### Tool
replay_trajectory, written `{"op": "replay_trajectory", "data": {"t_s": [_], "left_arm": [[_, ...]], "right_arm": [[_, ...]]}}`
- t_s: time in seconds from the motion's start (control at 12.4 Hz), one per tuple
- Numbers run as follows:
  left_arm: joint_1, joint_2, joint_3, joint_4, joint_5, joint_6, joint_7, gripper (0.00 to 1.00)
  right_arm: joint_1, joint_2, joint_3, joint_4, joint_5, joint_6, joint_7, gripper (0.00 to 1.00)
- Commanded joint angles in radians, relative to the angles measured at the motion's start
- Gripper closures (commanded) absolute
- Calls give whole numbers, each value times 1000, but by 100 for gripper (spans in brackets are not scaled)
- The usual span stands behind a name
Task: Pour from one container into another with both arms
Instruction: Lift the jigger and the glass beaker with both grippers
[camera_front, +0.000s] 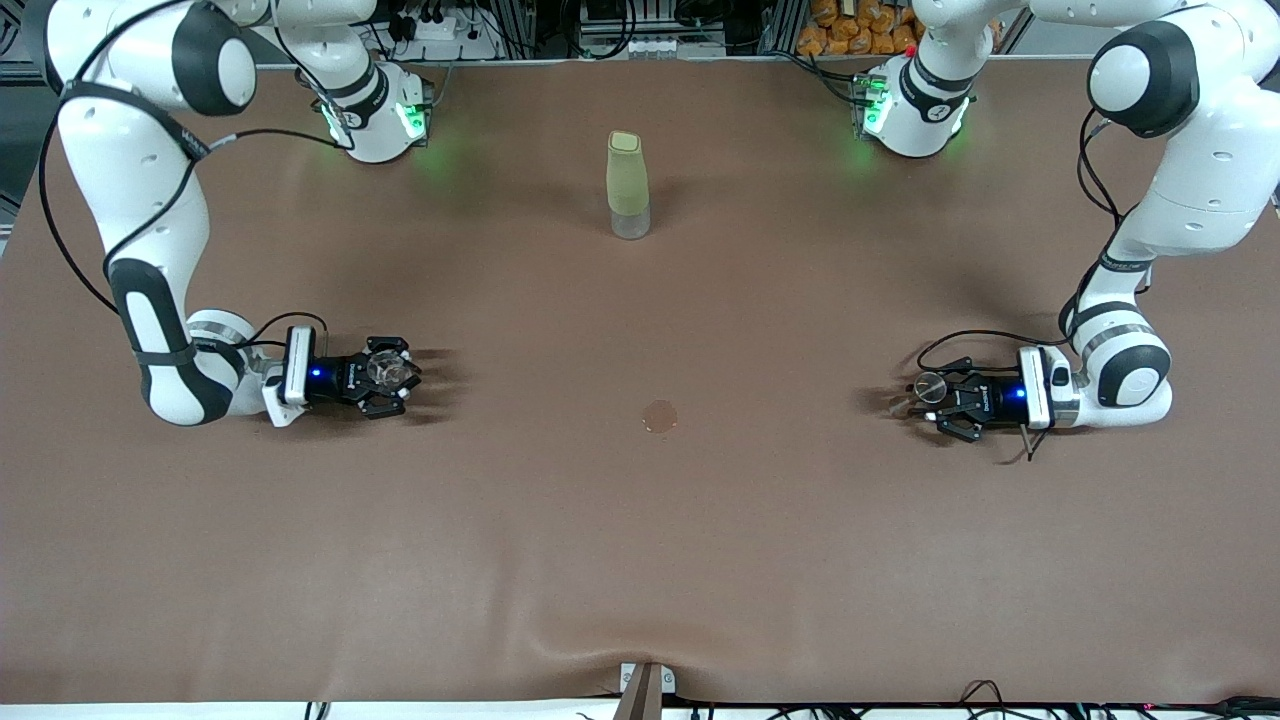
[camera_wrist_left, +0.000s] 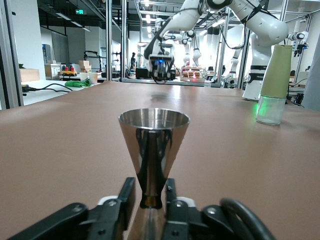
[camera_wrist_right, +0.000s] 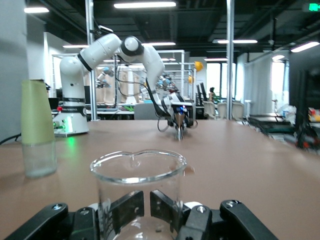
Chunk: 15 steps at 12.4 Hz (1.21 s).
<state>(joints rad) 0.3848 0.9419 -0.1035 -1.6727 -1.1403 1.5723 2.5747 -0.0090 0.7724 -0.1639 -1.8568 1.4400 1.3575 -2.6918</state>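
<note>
- Brown table (camera_front: 640, 560) covered by a mat; a small round mark (camera_front: 659, 416) sits on it nearest the front camera, midway between the two grippers.
- Left gripper (camera_front: 925, 392): low over the table at the left arm's end, lying roughly level and pointing toward the table's middle. Fingers (camera_wrist_left: 122, 200) closing on the narrow waist of a metal jigger (camera_wrist_left: 154, 150). The jigger stands upright, its wide mouth up; the inside of the cup cannot be seen.
- Right gripper (camera_front: 400, 374): low over the table at the right arm's end, also level and pointing toward the middle, facing the left gripper. Fingers (camera_wrist_right: 131, 207) grasping a clear glass beaker (camera_wrist_right: 138, 185) by its lower wall. The beaker is upright, with a pouring lip on its rim; no liquid can be made out in it.
- The two grippers are well apart, with bare mat between them.
- Bottle (camera_front: 627, 185): tall, pale green upper part over a clear base, standing upright and untouched on the table, farther from the front camera than both grippers and roughly midway between the two arm bases.
- Left arm's base (camera_front: 912, 110) and right arm's base (camera_front: 385, 110): farthest from the camera, each showing a green light.
</note>
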Motion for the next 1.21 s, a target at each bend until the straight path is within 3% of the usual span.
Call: {"op": "replay_trajectory", "data": {"t_s": [0.0,0.24,0.48,0.64,1.12], "left_arm": [[-6,14,4,16,-24,-12,21,75],[-6,12,4,16,-25,-12,7,100],[-6,-2,-1,19,-26,-17,-5,100],[3,-20,-63,22,-22,-20,-10,100],[-70,-123,-145,47,16,-5,-110,100]], "right_arm": [[49,-198,-19,-123,60,8,97,100],[124,-342,-46,-221,121,32,214,100],[190,-487,-55,-350,172,122,265,100],[233,-545,-55,-403,198,169,285,100],[342,-621,-57,-443,273,282,325,100]]}}
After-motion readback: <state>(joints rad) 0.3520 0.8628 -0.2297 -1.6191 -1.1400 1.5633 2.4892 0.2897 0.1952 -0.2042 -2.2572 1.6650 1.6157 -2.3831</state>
